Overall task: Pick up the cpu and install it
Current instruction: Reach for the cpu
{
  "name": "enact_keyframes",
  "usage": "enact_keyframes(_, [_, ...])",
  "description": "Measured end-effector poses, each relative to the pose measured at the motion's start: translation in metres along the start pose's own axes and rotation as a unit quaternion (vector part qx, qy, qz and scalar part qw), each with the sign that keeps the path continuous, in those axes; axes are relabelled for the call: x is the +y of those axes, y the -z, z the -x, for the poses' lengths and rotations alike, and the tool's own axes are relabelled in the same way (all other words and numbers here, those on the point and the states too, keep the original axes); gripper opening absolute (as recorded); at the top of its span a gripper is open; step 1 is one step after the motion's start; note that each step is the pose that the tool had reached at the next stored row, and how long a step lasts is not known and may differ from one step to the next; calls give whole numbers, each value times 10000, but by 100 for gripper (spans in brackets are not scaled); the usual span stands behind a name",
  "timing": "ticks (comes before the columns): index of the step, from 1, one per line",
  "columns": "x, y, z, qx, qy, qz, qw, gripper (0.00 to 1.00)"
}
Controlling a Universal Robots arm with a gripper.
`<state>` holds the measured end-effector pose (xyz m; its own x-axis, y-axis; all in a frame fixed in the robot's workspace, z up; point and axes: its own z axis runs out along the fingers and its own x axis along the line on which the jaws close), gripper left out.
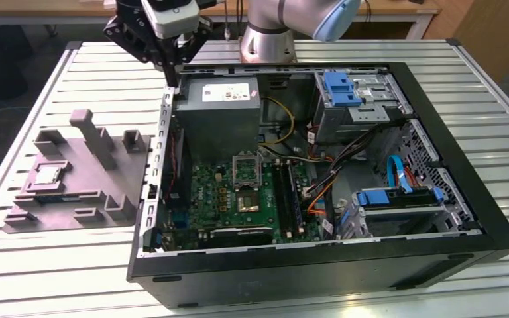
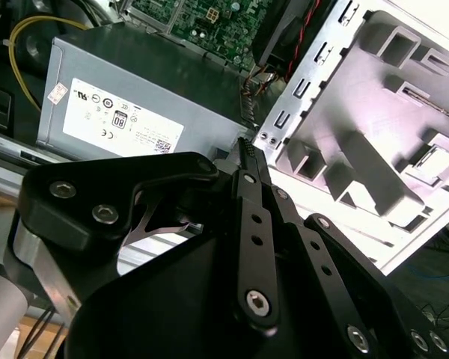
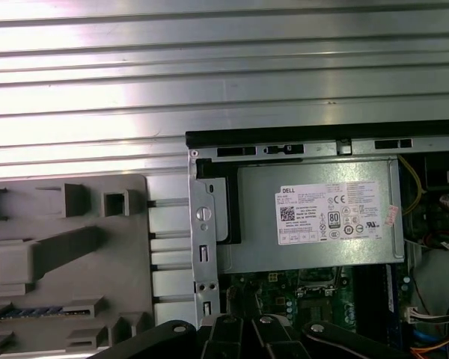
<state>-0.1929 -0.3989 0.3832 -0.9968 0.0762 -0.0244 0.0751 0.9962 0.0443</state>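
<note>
The cpu (image 1: 47,175) is a small silvery square lying in a recess of the grey holder tray (image 1: 104,192), at the exterior view's left beside the open computer case (image 1: 325,265). In the second wrist view the cpu (image 2: 434,157) shows as a pale square on that tray. My black gripper (image 1: 174,78) hangs over the case's far left corner, near the grey power supply (image 1: 223,99) and well away from the cpu. Its fingers (image 2: 248,161) are pressed together with nothing between them. The black-framed socket (image 1: 248,201) sits on the green motherboard (image 1: 210,199) inside the case.
The case wall (image 3: 203,247) stands between the tray and the motherboard. Blue drive brackets (image 1: 341,87) and cable bundles (image 1: 360,152) fill the case's right half. Tall grey posts (image 1: 95,136) rise from the tray. Everything rests on a slatted metal table (image 1: 60,265).
</note>
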Motion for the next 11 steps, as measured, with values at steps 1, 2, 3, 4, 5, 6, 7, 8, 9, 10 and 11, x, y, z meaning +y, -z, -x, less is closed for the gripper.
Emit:
enact_keyframes(1, [0, -1, -2, 0, 0, 0, 10000, 11])
enact_keyframes(2, [-1, -1, -6, 0, 0, 0, 10000, 11])
enact_keyframes(3, [-1, -2, -8, 0, 0, 0, 10000, 11])
enact_keyframes(4, [-1, -2, -10, 0, 0, 0, 10000, 11])
enact_keyframes(5, [-1, -3, -13, 0, 0, 0, 10000, 11])
enact_keyframes(6, [-1, -3, -16, 0, 0, 0, 10000, 11])
enact_keyframes(7, [-2, -3, -19, 0, 0, 0, 10000, 11])
enact_keyframes(8, [-2, -4, -21, 0, 0, 0, 10000, 11])
enact_keyframes(9, [-2, -4, -24, 0, 0, 0, 10000, 11])
enact_keyframes(10, [-2, -4, -27, 0, 0, 0, 10000, 11])
enact_keyframes(11, [-2, -5, -29, 0, 0, 0, 10000, 11])
